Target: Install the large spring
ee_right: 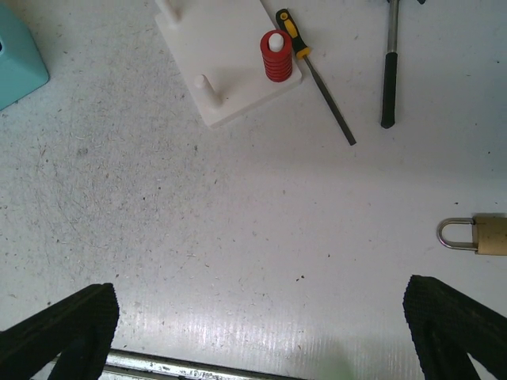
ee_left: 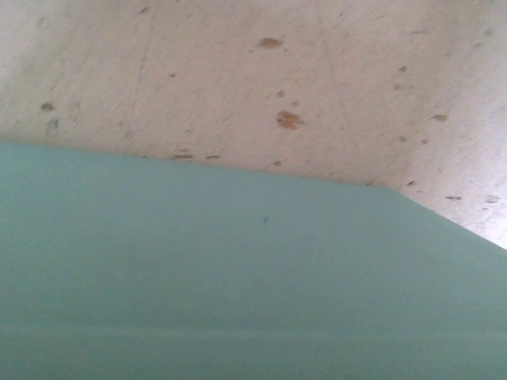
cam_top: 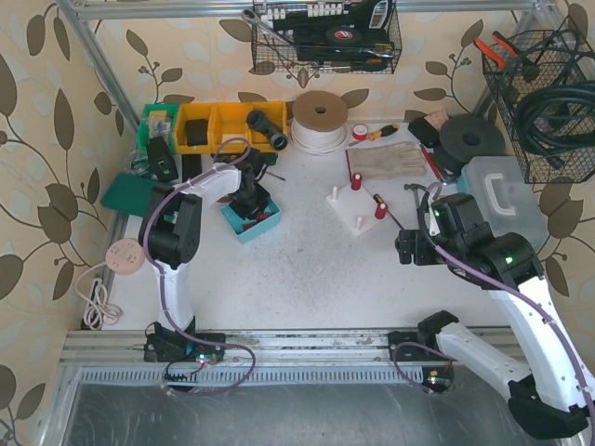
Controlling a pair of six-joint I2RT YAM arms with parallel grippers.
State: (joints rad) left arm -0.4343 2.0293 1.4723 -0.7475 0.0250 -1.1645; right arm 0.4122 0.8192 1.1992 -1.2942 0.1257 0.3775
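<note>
Left wrist view: only teal bin (ee_left: 198, 269) and table top, left claw (cam_top: 249, 212) buried, state unclear; right claw (ee_right: 257, 305) wide.

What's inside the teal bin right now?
The left tool reaches down into the bin, with red parts showing beside it. The tool covers the rest, so whether it holds anything is hidden; the left wrist view shows only teal wall and table top.
</note>
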